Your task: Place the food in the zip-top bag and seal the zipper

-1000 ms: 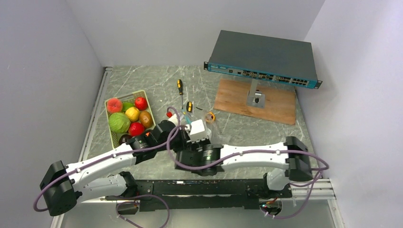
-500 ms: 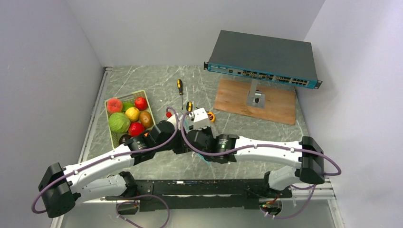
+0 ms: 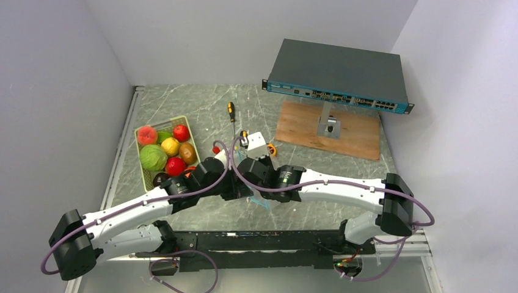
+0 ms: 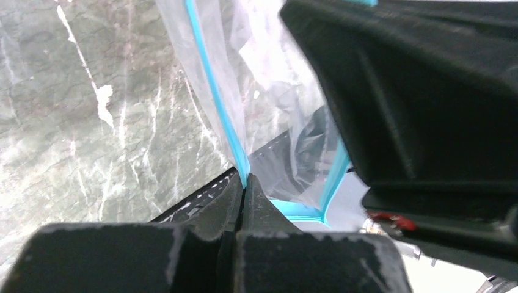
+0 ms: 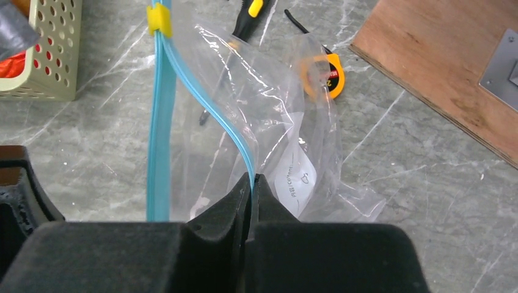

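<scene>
The zip-top bag (image 5: 275, 122) is clear and empty, and hangs between my two grippers above the marble table. My right gripper (image 5: 252, 177) is shut on one lip of the teal zipper (image 5: 214, 116). The other lip (image 5: 160, 122) runs beside it with a yellow slider (image 5: 158, 19), so the mouth is parted. My left gripper (image 4: 244, 178) is shut on a zipper strip (image 4: 214, 91) as well. The food sits in the pale green tray (image 3: 138, 152): a pink peach (image 3: 146, 135), a red apple (image 3: 181, 132), a lemon (image 3: 170, 146) and a green ball (image 3: 153, 157). One small red part sits on my left wrist.
A yellow tape measure (image 5: 324, 73) and a screwdriver (image 3: 231, 111) lie just beyond the bag. A network switch (image 3: 336, 76) stands on a wooden board (image 3: 354, 134) at the back right. The two wrists are close together at the table's centre.
My right arm has reached farther from its base, with its wrist now close beside my left wrist. The left arm has hardly moved. The fruits have not moved.
</scene>
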Controlling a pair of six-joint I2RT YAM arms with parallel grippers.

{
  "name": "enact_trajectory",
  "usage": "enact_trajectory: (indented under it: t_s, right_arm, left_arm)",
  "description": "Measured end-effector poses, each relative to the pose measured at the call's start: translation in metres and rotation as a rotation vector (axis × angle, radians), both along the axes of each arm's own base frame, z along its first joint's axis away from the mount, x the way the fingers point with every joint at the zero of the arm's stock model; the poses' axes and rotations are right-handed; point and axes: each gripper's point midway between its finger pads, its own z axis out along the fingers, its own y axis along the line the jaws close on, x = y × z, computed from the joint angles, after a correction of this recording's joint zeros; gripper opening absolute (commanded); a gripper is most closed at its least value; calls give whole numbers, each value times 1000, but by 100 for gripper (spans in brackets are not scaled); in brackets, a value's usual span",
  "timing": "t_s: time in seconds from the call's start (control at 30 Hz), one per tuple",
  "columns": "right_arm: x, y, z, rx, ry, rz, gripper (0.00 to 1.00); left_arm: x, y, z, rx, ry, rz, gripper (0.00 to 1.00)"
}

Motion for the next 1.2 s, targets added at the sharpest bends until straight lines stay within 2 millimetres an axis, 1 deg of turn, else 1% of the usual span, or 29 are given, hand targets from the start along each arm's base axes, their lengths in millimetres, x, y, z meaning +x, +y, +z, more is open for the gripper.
enact_trajectory:
  t_s: [0.07,0.27,0.4,0.47,0.5,0.57,0.6,0.63,0.67,0.7,0.73,0.8,0.9,1.0,1.03,1.07,1.1,1.13,1.2]
  right_arm:
    - [1,-2,2,-2,0,4,0]
    - [-11,-7,10,64,24,72,0]
    - [-20,-4,14,120,44,116,0]
    - [-21,-1,15,133,49,129,0]
    - [-22,0,15,135,51,137,0]
    - [-23,2,15,130,55,153,0]
    - [-23,2,15,127,54,158,0]
    - [-23,2,15,125,54,162,0]
    - [-24,2,15,121,54,167,0]
    - [-23,1,15,113,49,168,0]
    - [-23,1,15,111,47,169,0]
    - [-21,-1,16,108,44,164,0]
    - [-19,-9,16,103,47,146,0]
    - [-8,-28,16,110,49,81,0]
    - [-5,-37,15,113,49,61,0]
    - [-4,-44,14,115,48,49,0]
    - [-2,-53,13,123,45,33,0]
    - [-2,-59,13,127,43,25,0]
    - [-4,-66,14,143,39,23,0]
  left_arm:
    - [-1,3,-4,11,4,5,2]
    - [2,17,-6,46,-29,46,37]
    - [7,23,-9,89,-49,71,55]
    - [12,23,-7,112,-61,78,61]
    - [16,22,-3,121,-70,85,63]
    - [23,17,5,131,-92,89,65]
    - [28,15,9,139,-102,95,64]
    - [33,11,14,143,-115,98,62]
    - [37,9,18,148,-125,103,55]
    - [41,7,20,161,-133,107,45]
    - [45,6,21,176,-140,113,35]
    - [52,6,20,203,-151,127,18]
    - [58,8,16,229,-154,153,1]
    - [59,13,10,248,-153,161,0]
    - [59,15,4,257,-146,162,0]
    - [58,17,0,265,-141,161,0]
    - [56,21,-9,282,-130,158,0]
    - [55,22,-11,287,-126,157,0]
    - [52,26,-20,298,-111,151,0]
